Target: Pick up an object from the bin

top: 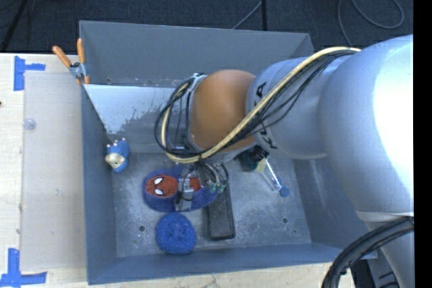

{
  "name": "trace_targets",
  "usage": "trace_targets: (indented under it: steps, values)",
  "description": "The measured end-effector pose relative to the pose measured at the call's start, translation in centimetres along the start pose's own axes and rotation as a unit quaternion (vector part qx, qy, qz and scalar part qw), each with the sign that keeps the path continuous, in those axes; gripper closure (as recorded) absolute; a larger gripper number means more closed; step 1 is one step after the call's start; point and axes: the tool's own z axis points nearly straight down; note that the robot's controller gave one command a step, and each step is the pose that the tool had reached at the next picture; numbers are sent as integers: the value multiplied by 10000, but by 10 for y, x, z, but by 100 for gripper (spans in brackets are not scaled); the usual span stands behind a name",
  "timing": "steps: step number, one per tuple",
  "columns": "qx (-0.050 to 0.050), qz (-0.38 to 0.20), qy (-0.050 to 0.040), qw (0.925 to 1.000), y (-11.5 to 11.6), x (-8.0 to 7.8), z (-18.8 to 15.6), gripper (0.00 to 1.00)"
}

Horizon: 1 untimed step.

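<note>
I'm hovering the end effector [185, 193] over the right part of the blue Spider-Man disc [160, 187], whose red face is lying just to its left with the dark block [220, 218] just right, and I'm unable to tell whether it's apart or together.

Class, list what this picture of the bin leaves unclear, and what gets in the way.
1. Camera view: the claw covers the right side of the Spider-Man disc.
2. The arm overhangs the dark object beside the clear stick; kind unclear.
3. The small blue figure by the left wall is too small to identify.
4. The orange cover hides the bin floor at back middle.
</note>
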Motion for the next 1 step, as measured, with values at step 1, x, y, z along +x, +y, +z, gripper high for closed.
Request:
trace_targets:
  steps: [1]
  values:
    - [0,-1,8,10000,0,0,-14,100]
